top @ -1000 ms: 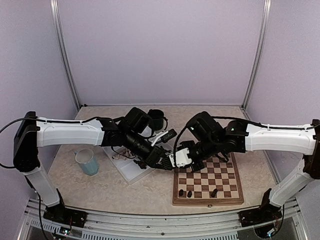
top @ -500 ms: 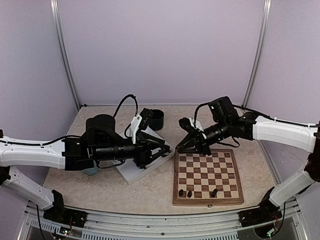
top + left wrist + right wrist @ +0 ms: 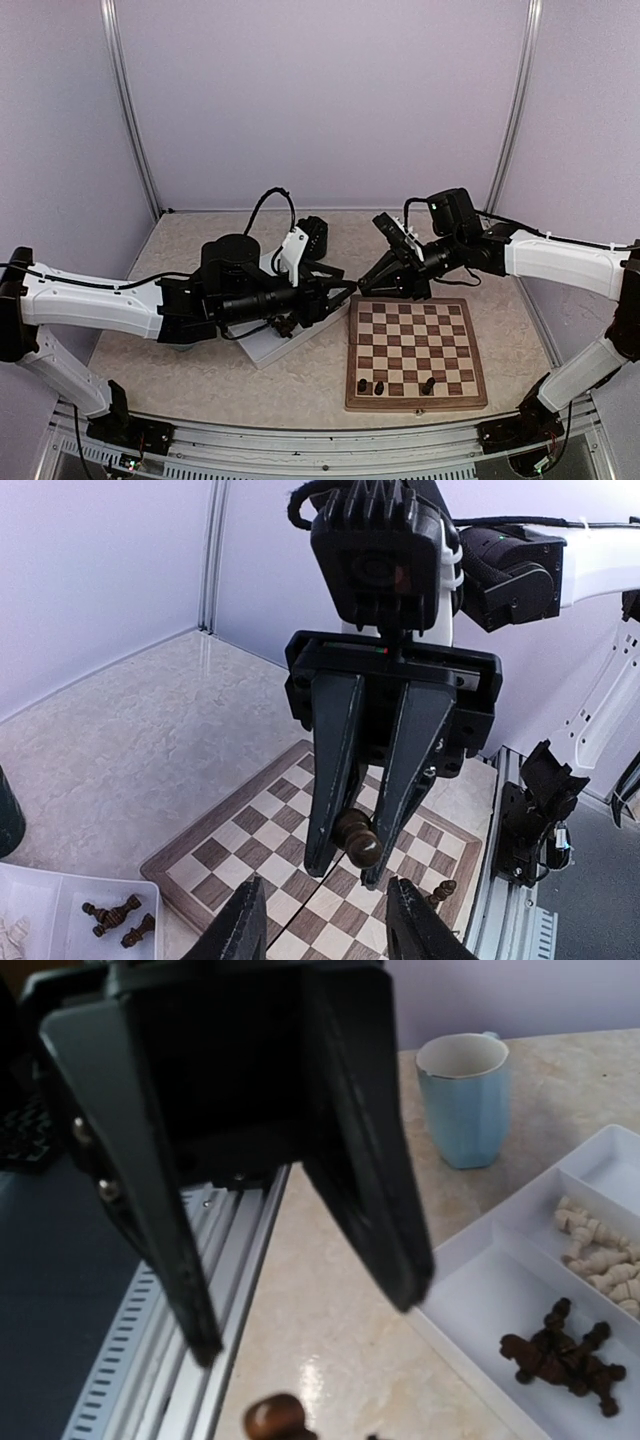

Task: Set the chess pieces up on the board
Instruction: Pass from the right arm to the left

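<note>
Well, the right gripper [image 3: 348, 866] pinches a dark brown chess piece [image 3: 357, 840] between its fingertips, by the far left corner of the board [image 3: 225, 855]. Facing it tip to tip, the left gripper [image 3: 308, 1322] stands with its jaws partly open. Three dark pieces [image 3: 378, 386] stand on the board's near rows (two close together, one apart). Left of the board, the white tray [image 3: 480, 1290] keeps dark chessmen [image 3: 560, 1355] and pale chessmen [image 3: 600, 1255] in separate compartments, with a blue mug [image 3: 463, 1100] near it.
</note>
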Robot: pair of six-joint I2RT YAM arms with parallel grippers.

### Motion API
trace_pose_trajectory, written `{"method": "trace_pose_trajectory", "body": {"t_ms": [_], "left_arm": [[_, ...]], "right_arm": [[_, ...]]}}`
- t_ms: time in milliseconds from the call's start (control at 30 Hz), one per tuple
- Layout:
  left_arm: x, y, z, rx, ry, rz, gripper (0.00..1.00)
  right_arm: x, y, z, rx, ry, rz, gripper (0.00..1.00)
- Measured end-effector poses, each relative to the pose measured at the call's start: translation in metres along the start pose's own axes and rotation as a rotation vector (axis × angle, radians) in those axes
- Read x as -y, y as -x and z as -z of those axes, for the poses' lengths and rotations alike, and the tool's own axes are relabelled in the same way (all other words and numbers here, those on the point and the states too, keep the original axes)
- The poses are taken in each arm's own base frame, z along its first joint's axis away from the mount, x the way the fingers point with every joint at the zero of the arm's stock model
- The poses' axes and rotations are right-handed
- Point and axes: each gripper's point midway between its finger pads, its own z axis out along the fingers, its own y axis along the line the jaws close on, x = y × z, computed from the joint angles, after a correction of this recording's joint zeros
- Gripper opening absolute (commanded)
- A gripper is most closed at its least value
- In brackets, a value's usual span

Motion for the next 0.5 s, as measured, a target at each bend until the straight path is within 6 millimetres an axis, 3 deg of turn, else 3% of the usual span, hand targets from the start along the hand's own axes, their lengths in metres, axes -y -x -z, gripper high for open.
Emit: {"method": "trace_pose_trajectory", "body": {"t_ms": [167,500], "left_arm": [[0.001,0.005,-0.004,0.011,-0.004,-0.007,0.39],[0.009,0.013,-0.022,0.009,-0.035,-0.018,0.17]], "right_arm": [[-0.002,0.002,0.0,0.008,0.01,-0.002,0.06],[-0.002,0.004,0.001,0.016,0.017,0.003,0.06]]}}
